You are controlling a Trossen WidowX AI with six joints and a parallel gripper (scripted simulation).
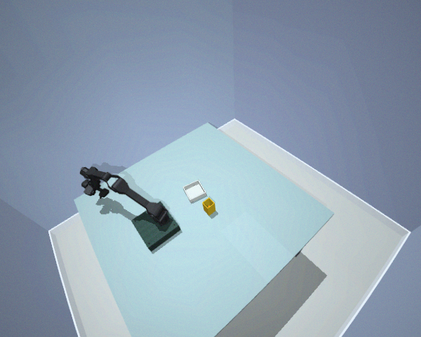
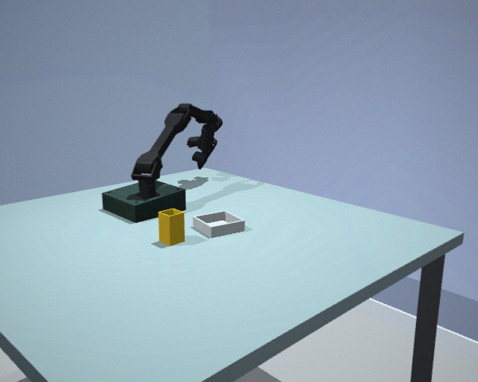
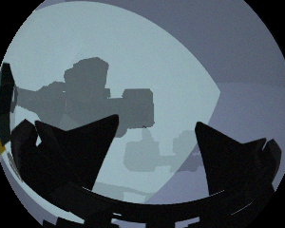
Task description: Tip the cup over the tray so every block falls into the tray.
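Yellow cup stands upright on the pale blue bench. Square in section, taller than wide; long axis vertical, at right angles to the bench top, mouth facing straight up, no lean seen. Contents too small to make out. Position: near the shallow white tray, outside it, with a narrow strip of bench between. Exterior view puts the cup left of the tray, flat faces set at a slant to the camera.

Black arm rises from a dark green base. Pincer released, fingers spread wide, nothing between them; hangs above the bench, well apart from the cup, pointing downward.
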